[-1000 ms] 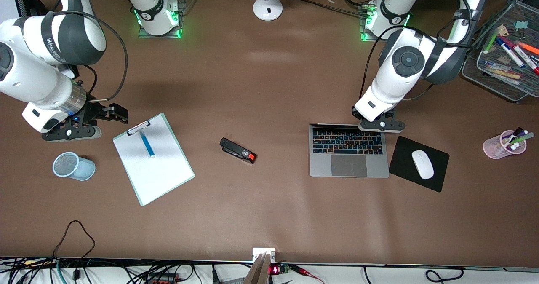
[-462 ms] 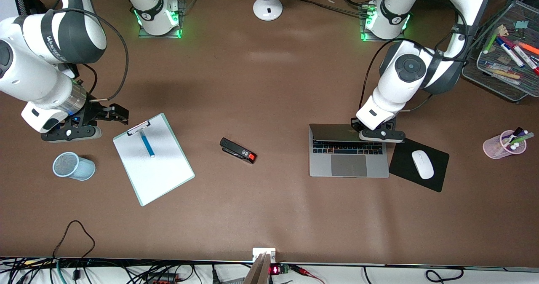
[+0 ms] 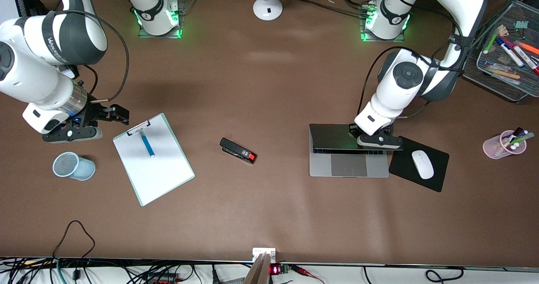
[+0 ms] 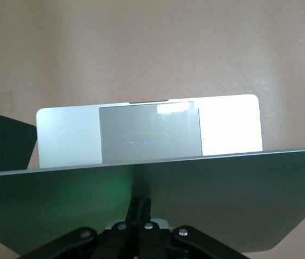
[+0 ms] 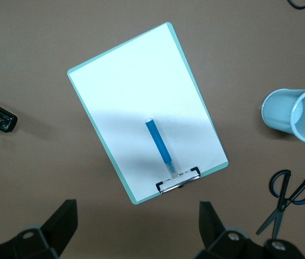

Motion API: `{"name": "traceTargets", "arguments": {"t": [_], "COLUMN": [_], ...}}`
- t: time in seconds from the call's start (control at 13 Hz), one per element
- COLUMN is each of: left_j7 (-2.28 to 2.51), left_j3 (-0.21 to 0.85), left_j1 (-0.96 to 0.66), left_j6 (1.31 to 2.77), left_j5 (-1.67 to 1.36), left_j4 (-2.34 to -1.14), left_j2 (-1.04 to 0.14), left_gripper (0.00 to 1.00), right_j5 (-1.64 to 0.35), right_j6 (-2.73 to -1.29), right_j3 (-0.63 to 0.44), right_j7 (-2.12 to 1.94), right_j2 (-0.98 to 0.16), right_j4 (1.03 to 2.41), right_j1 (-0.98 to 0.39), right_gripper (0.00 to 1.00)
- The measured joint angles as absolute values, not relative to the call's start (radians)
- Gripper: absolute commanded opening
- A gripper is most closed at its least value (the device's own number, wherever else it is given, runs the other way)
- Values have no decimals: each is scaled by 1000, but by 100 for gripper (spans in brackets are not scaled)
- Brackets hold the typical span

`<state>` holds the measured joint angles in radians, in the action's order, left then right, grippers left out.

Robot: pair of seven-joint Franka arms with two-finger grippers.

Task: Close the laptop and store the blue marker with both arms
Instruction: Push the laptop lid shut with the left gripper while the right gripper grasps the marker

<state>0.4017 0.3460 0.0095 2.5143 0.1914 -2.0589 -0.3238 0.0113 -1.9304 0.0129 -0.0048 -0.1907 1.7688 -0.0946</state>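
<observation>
The laptop [image 3: 348, 162] is seen partly closed, its lid tilted low over the keys, with the closed left gripper [image 3: 376, 142] pressed on the lid's edge beside the mouse pad [image 3: 404, 159]. The right gripper [image 3: 113, 113] is held spread wide over the table near the clipboard [image 3: 160, 170], on which the blue marker [image 3: 147, 144] is lying. A stapler [image 3: 238, 150] is placed between clipboard and laptop.
</observation>
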Motion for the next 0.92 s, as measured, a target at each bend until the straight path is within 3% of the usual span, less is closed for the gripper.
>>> {"name": "traceTargets", "arguments": {"t": [0.62, 0.92], "left_j7": [402, 401], "left_j3": [346, 346], "left_j1": [10, 10], "left_j6": [2555, 2584], "left_j5": [192, 220], "left_j4": [-2003, -1984], "left_j2": [-425, -482], "left_gripper": [0, 0], "right_j5": [69, 71], "right_j6": [-2064, -2177], "right_j3": [14, 13], "right_j7": [-129, -268], "right_j2": [-346, -424], "right_j4": [1774, 1782], "right_j1": [-116, -120], "right_gripper": [91, 80]}}
